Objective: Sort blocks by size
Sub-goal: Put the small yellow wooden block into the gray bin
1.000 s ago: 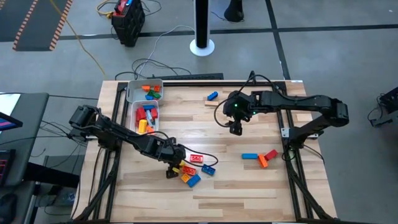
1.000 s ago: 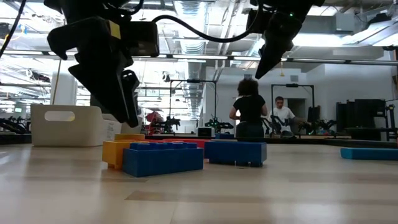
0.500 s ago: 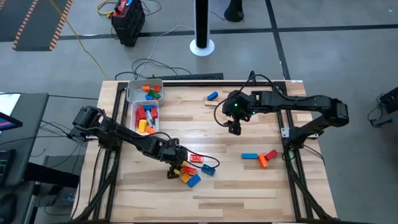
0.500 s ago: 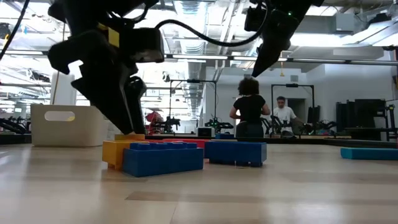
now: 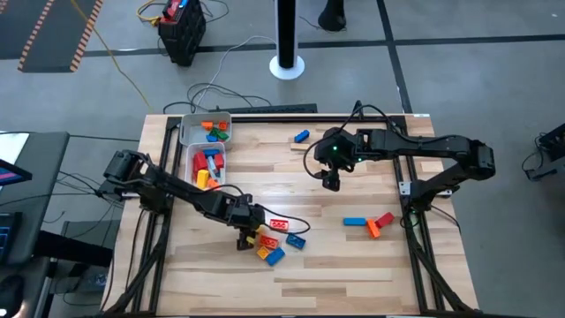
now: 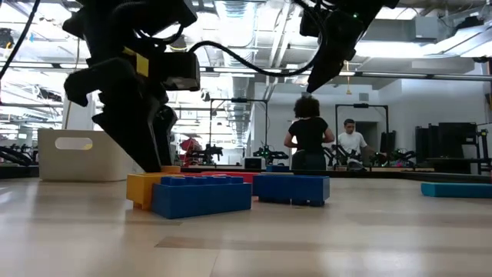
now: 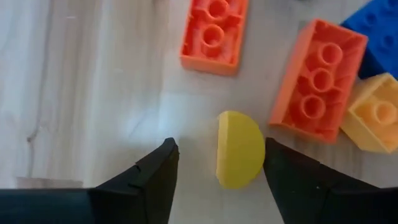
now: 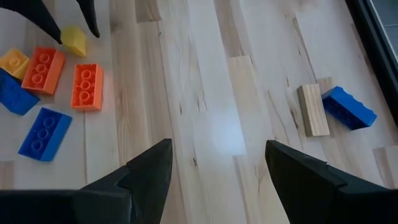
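Note:
Near the table's front, a cluster of blocks lies flat on the wood: a yellow half-round piece, two orange bricks, a yellow square and blue bricks. My left gripper is open and low over the table, pointing steeply down. Its fingers stand on either side of the yellow piece, which lies close beside one finger. My right gripper hangs open, high over the table's middle, with nothing between its fingers.
Two white trays with blocks stand at the far left. A tan block and a blue one lie toward the far edge. At the right lie a blue bar, a red block and an orange block. People stand in the room beyond.
My left gripper has come down toward the table at the near block cluster, its fingers now reaching down beside the yellow brick in the low view. The blocks lie where they were.

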`<action>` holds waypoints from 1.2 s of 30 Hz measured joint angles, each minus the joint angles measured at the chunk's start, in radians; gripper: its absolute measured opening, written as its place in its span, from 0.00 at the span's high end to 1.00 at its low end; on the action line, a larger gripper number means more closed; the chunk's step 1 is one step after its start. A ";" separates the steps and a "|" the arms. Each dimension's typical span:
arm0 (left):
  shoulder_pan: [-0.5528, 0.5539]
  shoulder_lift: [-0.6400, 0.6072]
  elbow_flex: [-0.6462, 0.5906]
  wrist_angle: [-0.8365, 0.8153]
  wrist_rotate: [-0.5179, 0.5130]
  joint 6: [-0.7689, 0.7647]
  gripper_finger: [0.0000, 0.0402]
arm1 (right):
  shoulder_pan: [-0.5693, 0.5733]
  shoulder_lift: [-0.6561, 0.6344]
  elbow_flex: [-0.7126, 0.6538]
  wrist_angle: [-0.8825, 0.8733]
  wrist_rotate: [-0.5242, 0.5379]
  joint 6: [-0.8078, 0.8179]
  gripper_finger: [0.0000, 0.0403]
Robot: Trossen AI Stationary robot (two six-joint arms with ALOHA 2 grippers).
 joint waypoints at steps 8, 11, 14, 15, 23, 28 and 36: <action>0.013 0.000 0.000 0.030 0.000 0.024 0.55 | 0.000 0.000 0.000 0.005 0.000 0.006 0.30; 0.013 0.000 0.000 0.024 0.000 0.026 0.56 | 0.000 0.000 0.000 0.005 0.000 0.014 0.30; 0.014 0.000 0.000 0.013 0.000 0.026 0.58 | 0.000 0.000 0.000 0.005 0.000 0.015 0.30; 0.014 0.000 0.000 0.009 0.000 0.026 0.58 | 0.000 0.000 0.000 0.005 0.000 0.015 0.30; 0.014 0.000 0.000 -0.023 0.025 0.002 0.62 | 0.000 0.000 0.000 0.011 0.000 0.022 0.30; 0.014 0.000 0.000 -0.022 0.039 -0.001 0.66 | 0.000 0.000 0.000 0.032 0.000 0.027 0.30; 0.014 0.000 0.000 -0.021 0.027 0.054 0.75 | 0.000 0.000 0.000 0.029 0.000 0.059 0.30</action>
